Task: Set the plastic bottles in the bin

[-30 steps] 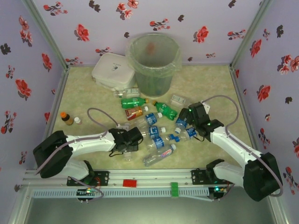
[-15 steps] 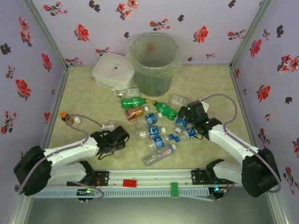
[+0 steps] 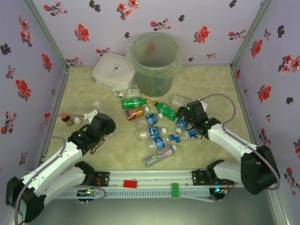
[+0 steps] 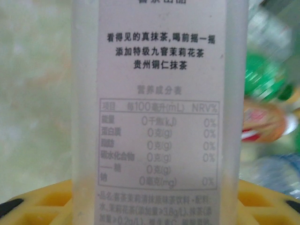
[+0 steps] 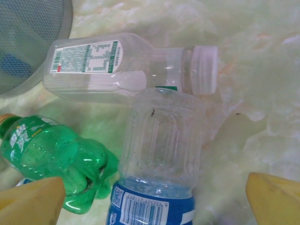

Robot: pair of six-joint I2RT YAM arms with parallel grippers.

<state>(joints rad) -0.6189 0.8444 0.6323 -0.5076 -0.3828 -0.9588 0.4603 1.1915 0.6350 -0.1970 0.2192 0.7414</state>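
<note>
Left wrist view: left hand (image 3: 95, 119) grips a white-labelled clear plastic bottle (image 4: 159, 112).
Right hand (image 5: 150, 201) wide open, empty; bare tabletop (image 3: 220, 86) beside it.

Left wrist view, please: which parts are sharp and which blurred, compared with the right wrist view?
Left wrist: the white-labelled bottle has readable print, while the green bottle at right is smeared. Right wrist: the clear bottle is crisp, the yellow fingertips soft.

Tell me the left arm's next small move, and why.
Probably carry the bottle up and across toward the bin. The left gripper looks shut on it: the wrist view has its white label close up between the yellow fingers. In the top view the gripper sits well short of the bin, to its near left.
</note>
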